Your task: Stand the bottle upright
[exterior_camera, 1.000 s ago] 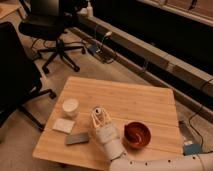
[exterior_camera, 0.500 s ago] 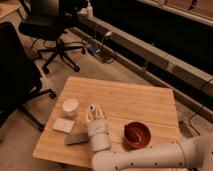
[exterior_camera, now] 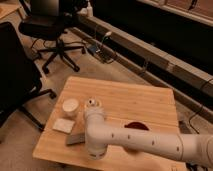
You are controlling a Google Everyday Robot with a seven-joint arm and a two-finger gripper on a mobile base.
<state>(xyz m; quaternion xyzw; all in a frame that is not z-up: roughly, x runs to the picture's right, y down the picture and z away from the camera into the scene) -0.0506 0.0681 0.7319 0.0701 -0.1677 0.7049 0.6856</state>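
The bottle [exterior_camera: 91,103] shows only as a small pale top with a light cap, poking up left of centre on the wooden table [exterior_camera: 145,102]. It looks upright; its body is hidden behind my arm. My gripper [exterior_camera: 93,112] is right at the bottle, at the end of the white arm that comes in from the lower right and bends upward. The gripper's fingertips show just beyond the wrist.
A short white round cup [exterior_camera: 70,106] stands just left of the bottle. A white flat square [exterior_camera: 63,125] and a grey flat piece [exterior_camera: 76,138] lie in front of the cup. A red bowl [exterior_camera: 135,125] sits partly behind my arm. Black office chairs [exterior_camera: 50,30] stand to the left and behind.
My arm has swung left across the table, and the gripper with the bottle top sits further left, closer to the cup. The arm now covers part of the red bowl.
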